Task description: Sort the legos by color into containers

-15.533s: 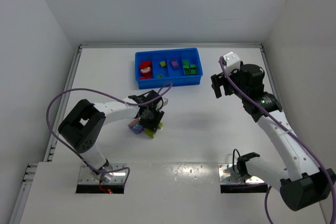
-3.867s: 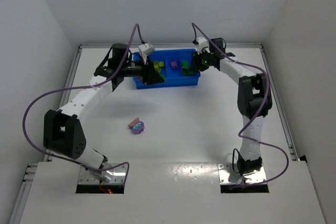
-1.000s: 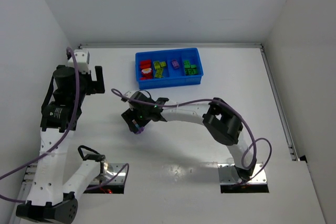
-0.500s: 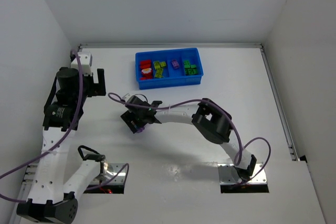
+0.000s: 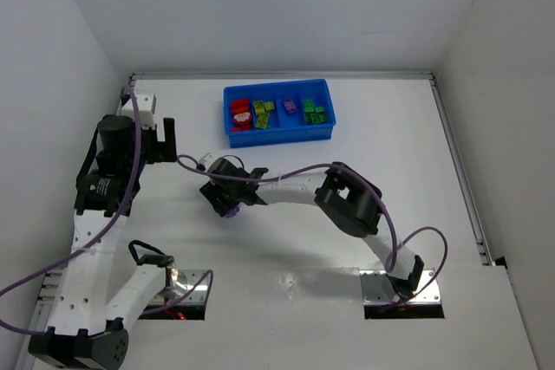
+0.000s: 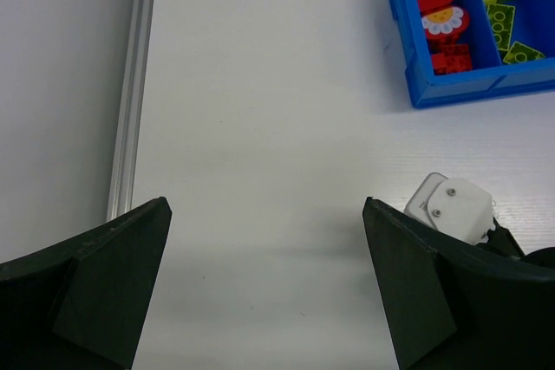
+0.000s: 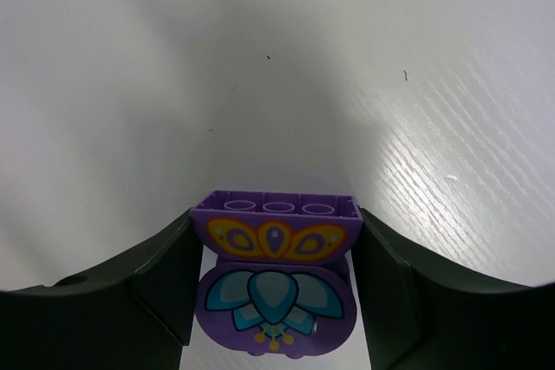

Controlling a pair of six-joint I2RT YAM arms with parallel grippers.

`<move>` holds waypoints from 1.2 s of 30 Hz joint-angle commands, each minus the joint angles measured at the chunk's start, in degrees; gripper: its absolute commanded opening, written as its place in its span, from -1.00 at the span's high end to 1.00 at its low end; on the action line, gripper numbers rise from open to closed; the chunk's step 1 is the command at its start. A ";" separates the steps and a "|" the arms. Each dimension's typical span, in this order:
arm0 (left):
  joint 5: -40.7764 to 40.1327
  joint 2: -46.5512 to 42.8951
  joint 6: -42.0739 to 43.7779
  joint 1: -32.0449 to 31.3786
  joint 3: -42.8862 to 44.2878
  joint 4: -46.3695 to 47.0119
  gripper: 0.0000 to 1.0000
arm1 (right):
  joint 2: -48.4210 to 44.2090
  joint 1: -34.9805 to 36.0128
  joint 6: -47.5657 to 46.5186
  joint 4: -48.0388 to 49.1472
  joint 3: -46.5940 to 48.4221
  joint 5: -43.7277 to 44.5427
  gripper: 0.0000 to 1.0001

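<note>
- Stretched across the tabletop (image 5: pixel 408 145) with the right fingers (image 5: pixel 227 201), down at the purple lego (image 7: pixel 276 279), left of centre and well short of the blue tray (image 5: pixel 277 134).
- Closed in against both sides of the purple lego, narrower than a second ago, when set wider around it.
- Purple lego still resting on the tabletop, not lifted, studs facing away from the wrist camera, in the same spot as four seconds back.
- Drawn back to the left side of the tabletop with the left fingers (image 5: pixel 165 138), no longer up at the tray as four seconds ago.
- Spread fully wide there, gripping nothing, hanging above bare tabletop.
- Shifted only slightly on the left side over the last second, a little farther from the rear wall.
- Tray unchanged at the far middle: red legos (image 6: pixel 438 19) in the leftmost compartment, then yellow-green legos (image 6: pixel 501 6), then a small purple piece (image 5: pixel 289 106), then green legos (image 5: pixel 314 112) on the right.
</note>
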 commanded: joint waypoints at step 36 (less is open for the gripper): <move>30.27 13.81 -41.55 -8.81 -19.07 38.36 -0.99 | -21.30 -24.21 49.66 -7.13 -4.07 -1.61 1.00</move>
